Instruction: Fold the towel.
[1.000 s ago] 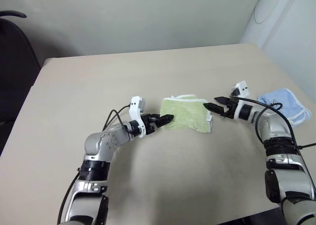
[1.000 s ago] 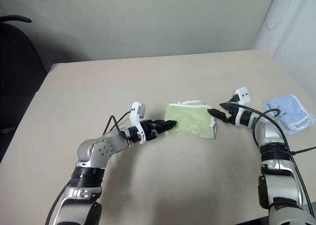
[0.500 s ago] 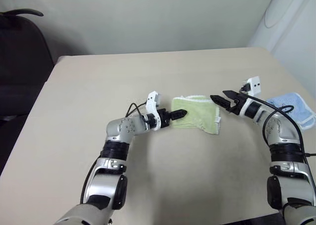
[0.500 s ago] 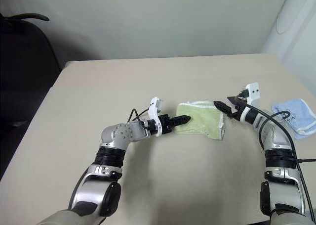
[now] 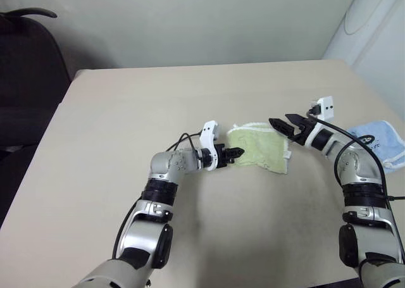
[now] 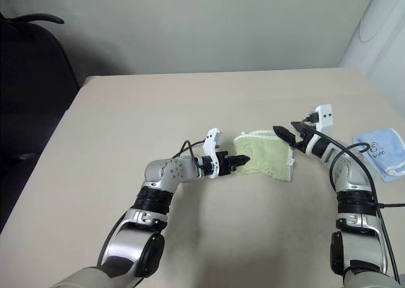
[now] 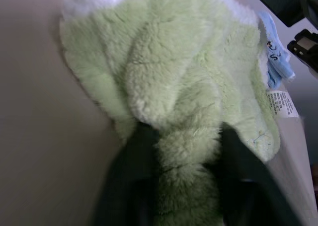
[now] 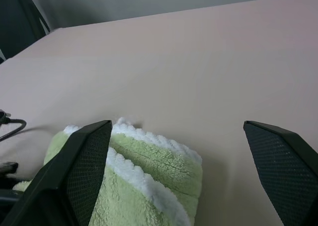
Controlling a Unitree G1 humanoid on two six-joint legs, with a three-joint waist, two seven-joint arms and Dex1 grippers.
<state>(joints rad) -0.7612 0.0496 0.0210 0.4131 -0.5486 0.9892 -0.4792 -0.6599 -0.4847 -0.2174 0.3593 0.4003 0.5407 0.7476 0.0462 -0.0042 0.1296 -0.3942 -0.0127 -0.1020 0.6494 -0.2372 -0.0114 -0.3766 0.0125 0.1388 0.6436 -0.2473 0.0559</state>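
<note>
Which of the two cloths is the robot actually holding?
The green towel, pinched by the left gripper. The blue cloth lies untouched beside the right arm.

A beige table point(image 5: 190, 98) carries two cloths. The towel point(image 5: 262, 147), light yellow-green with white edging, lies bunched near the middle of the tabletop. A smaller pale blue cloth point(image 5: 381, 138) with white trim lies well apart from it, toward the table's right edge.
</note>
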